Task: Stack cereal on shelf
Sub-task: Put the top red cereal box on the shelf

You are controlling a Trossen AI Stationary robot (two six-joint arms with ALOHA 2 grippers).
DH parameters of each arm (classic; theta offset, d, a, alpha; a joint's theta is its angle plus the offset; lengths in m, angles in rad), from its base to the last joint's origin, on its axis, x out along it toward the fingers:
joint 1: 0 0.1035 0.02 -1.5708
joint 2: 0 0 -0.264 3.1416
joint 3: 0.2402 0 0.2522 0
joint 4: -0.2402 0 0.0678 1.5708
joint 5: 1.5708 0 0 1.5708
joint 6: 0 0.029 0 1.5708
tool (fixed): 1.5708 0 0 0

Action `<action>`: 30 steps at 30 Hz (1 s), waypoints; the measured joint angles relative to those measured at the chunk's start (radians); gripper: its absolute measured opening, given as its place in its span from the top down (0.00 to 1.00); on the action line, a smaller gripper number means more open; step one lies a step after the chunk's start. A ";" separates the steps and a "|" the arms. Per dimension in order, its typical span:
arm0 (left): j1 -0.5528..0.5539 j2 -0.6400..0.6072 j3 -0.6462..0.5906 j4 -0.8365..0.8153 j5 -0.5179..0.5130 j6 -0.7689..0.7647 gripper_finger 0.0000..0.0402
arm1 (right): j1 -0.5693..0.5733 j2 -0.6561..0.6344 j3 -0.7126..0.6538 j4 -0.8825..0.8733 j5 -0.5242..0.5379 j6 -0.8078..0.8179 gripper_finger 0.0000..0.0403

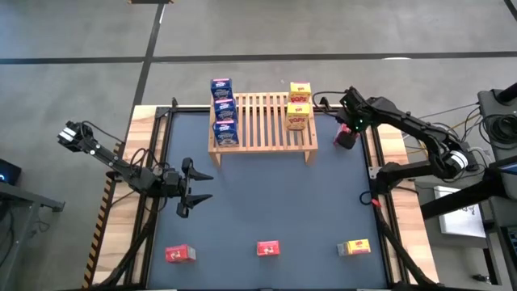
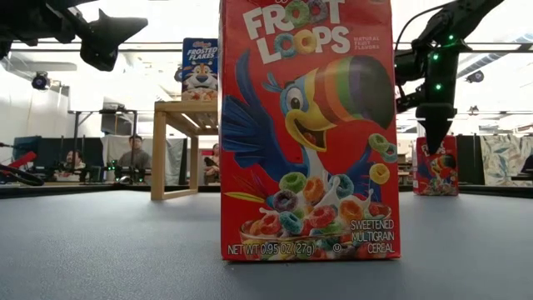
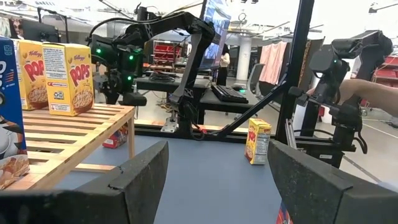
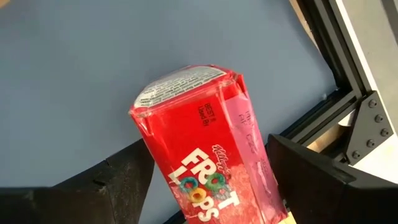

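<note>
The wooden slatted shelf [image 1: 262, 121] stands at the table's far middle. Three blue boxes [image 1: 222, 113] stand on its left end and two yellow boxes [image 1: 298, 105] on its right end. My right gripper [image 1: 347, 129] is just off the shelf's right end, closing on a red cereal box [image 4: 199, 155]. Two more red boxes [image 1: 180, 254] [image 1: 267, 248] and one yellow box [image 1: 354, 246] stand along the near edge. My left gripper [image 1: 194, 187] hovers open over the table's left middle, touching nothing. My right gripper has the red cereal box between its two fingers, not yet shut on it, one finger [image 4: 118, 180] on each narrow side [image 4: 249, 143]. The fingers come from above, slanting down. The box's lower end [image 2: 435, 190] sits level with the table top; whether it is lifted clear, I cannot tell.
The middle near-edge red box [image 2: 308, 133] fills the low view. Black frame rails [image 1: 376, 162] run along the table's sides beside my right gripper. A person's hand [image 3: 373, 87] shows beyond the table. Bare blue mat [image 1: 266, 194] lies between the shelf and the near row.
</note>
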 joint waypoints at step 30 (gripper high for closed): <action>0.000 0.000 0.000 0.004 0.000 -0.012 0.36 | 0.001 -0.002 -0.007 0.008 0.000 0.036 0.46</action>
